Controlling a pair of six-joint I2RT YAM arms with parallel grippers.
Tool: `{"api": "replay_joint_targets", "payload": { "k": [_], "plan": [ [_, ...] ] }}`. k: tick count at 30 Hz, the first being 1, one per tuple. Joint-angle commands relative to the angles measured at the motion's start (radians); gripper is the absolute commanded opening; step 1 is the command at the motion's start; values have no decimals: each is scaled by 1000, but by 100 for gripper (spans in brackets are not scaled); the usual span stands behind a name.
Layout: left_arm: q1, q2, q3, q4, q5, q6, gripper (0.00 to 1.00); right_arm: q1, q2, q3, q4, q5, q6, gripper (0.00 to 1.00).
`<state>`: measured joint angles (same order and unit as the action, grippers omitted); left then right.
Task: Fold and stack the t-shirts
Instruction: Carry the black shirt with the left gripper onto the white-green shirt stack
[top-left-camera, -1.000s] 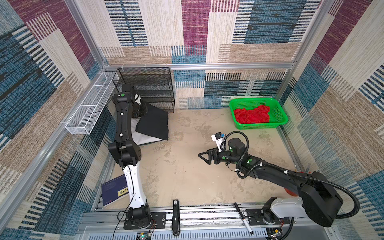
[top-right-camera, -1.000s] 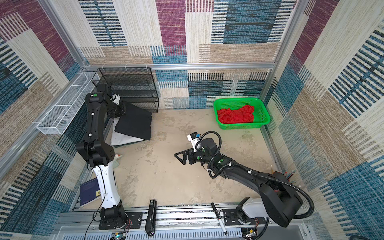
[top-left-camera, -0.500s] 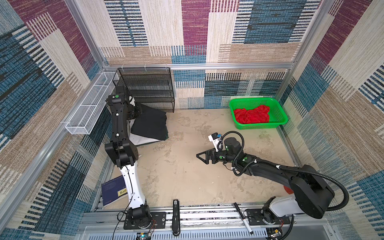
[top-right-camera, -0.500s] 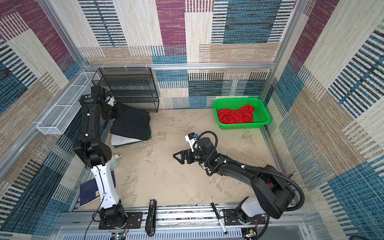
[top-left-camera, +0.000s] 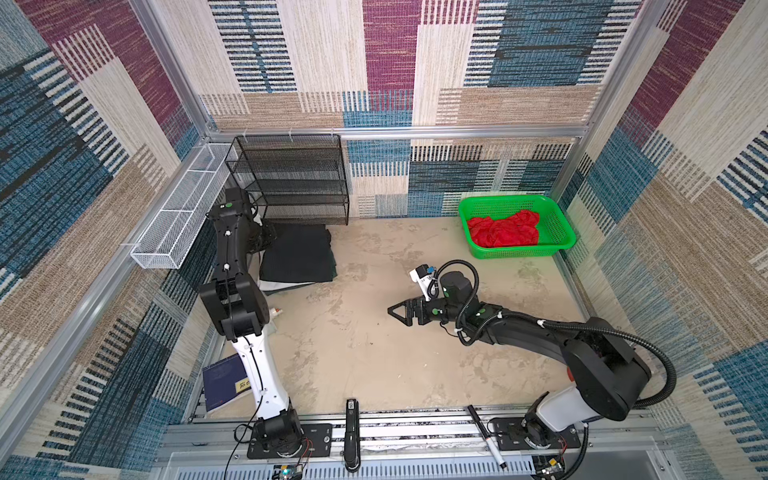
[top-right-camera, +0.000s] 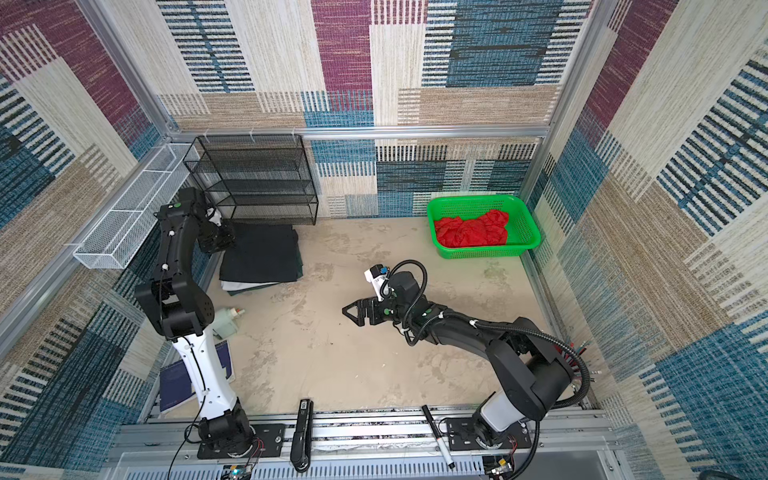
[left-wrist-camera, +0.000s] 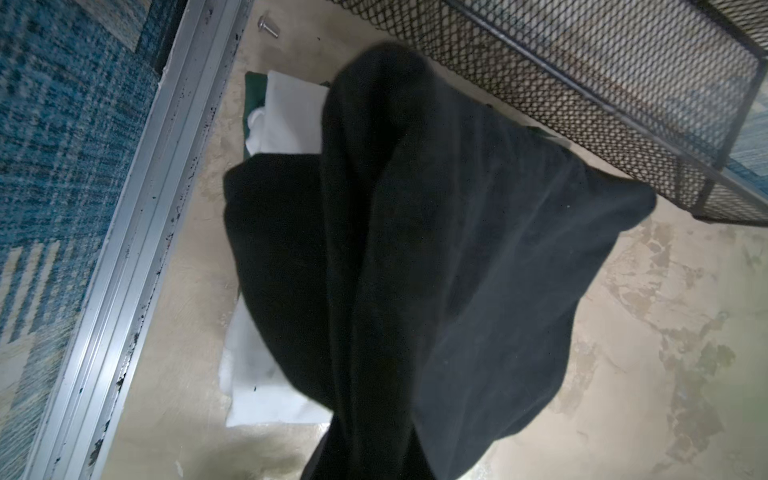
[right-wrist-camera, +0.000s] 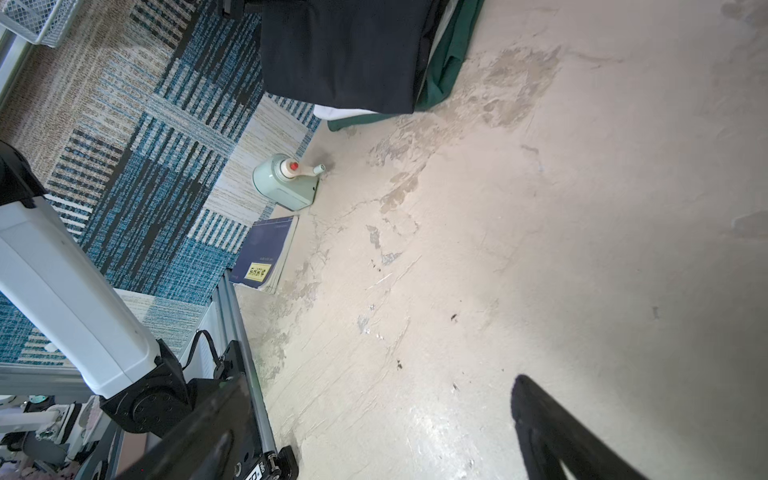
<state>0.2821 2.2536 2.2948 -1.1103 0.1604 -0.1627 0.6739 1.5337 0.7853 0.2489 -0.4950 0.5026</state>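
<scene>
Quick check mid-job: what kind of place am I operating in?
Probably a robot test cell, not a home: aluminium frame walled with carpet panels, left arm and right arm bolted to a front rail, a green basket as prop.

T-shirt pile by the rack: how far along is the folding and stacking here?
Done: the dark green t-shirt and white t-shirt lie folded in a pile. In hand: the left gripper is shut on the black t-shirt, draped over that pile. Left: the red t-shirt lies crumpled in the green basket; the right gripper is open, holding nothing.
</scene>
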Motion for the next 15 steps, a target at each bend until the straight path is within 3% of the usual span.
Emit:
{"api": "replay_joint_targets", "payload": {
  "k": [1, 10, 15],
  "plan": [
    [12, -9, -37, 108, -1, -42, 0, 1, 12, 10, 27, -17, -6, 99],
    [36, 18, -61, 129, -16, -74, 0, 1, 43, 23, 29, -31, -2, 99],
    [45, 26, -43, 105, -74, -82, 19, 1, 58, 33, 26, -36, -2, 99]
  ]
}}
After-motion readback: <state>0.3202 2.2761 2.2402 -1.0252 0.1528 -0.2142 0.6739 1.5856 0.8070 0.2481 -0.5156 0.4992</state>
